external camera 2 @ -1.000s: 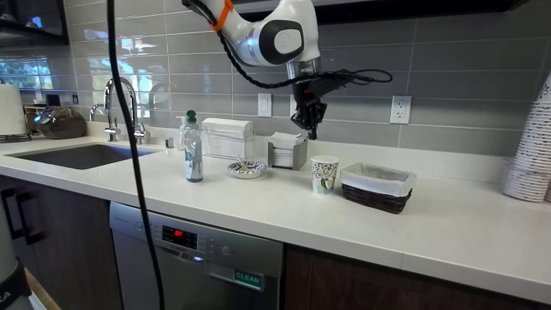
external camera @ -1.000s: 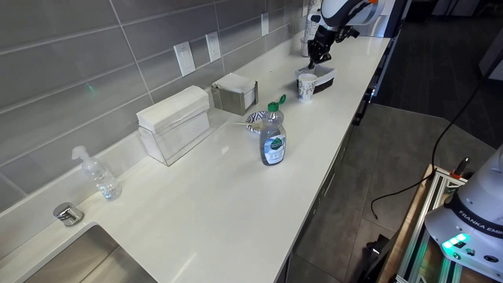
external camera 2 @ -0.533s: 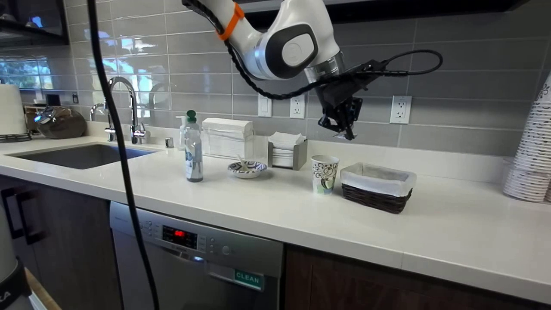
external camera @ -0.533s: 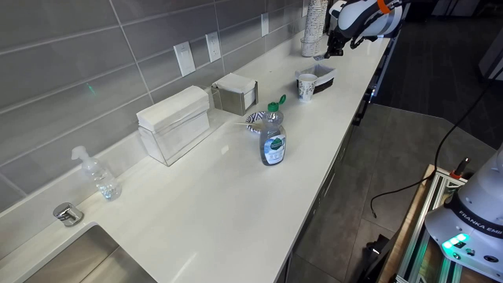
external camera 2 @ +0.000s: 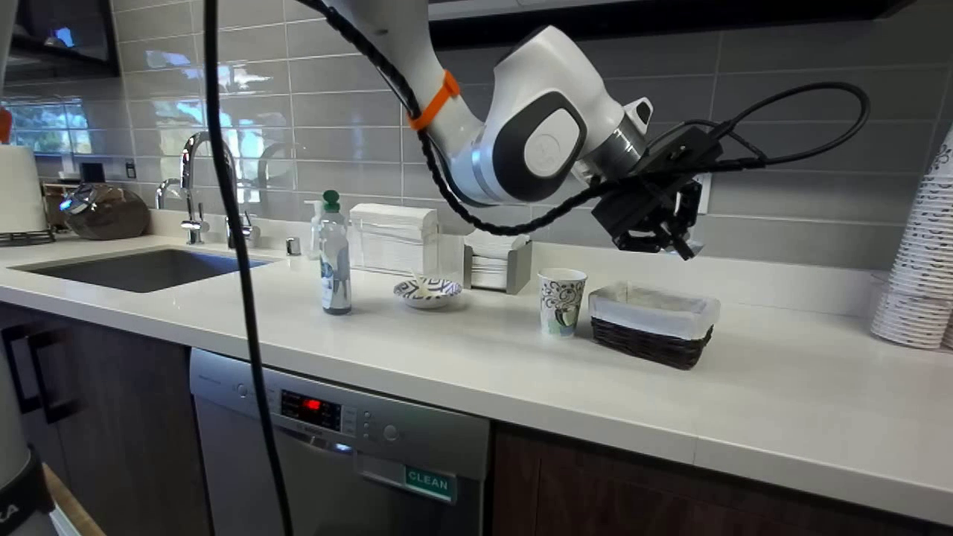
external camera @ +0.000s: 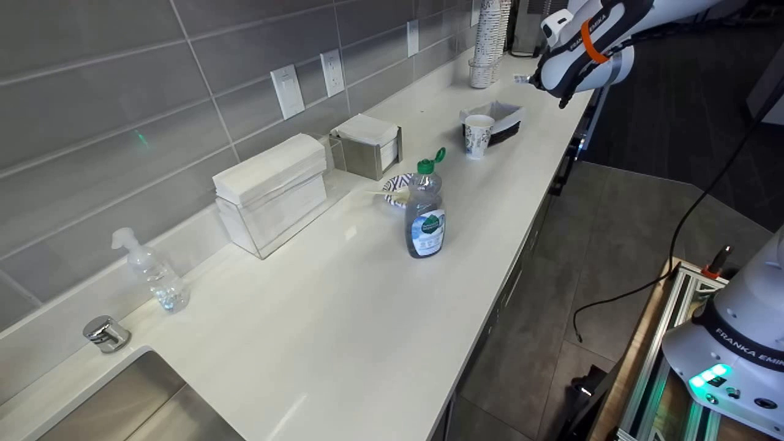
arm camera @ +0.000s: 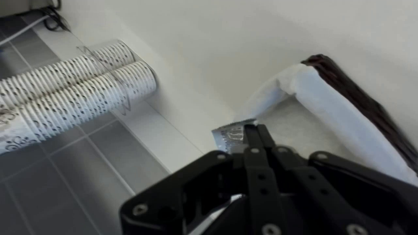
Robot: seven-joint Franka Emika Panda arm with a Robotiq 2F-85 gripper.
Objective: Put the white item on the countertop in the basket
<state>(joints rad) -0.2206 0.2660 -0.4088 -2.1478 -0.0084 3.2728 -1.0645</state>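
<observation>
The white item is a small silvery-white packet (arm camera: 232, 135) with dark markings. My gripper (arm camera: 256, 126) is shut on it, and the packet sticks out to one side of the fingertips. The packet also shows as a pale bit in both exterior views (external camera: 522, 79) (external camera 2: 694, 246). The basket (external camera 2: 654, 342) is dark wicker with a white liner and stands on the countertop. It also shows behind the cup in an exterior view (external camera: 505, 130). The gripper (external camera 2: 683, 249) is tilted and above the basket's level. In the wrist view, the fingertips overlap the basket's lined inside (arm camera: 307, 120).
A patterned paper cup (external camera 2: 560, 301) stands close beside the basket. A soap bottle (external camera 2: 335, 260), a bowl (external camera 2: 428, 292), a napkin holder (external camera 2: 519, 264) and a paper towel box (external camera 2: 394, 238) stand farther along. Stacked cups (arm camera: 81, 88) stand near the wall.
The arm has swung to the right in both exterior views and the gripper has tilted, with the packet in it. The basket and the cup have not moved.
</observation>
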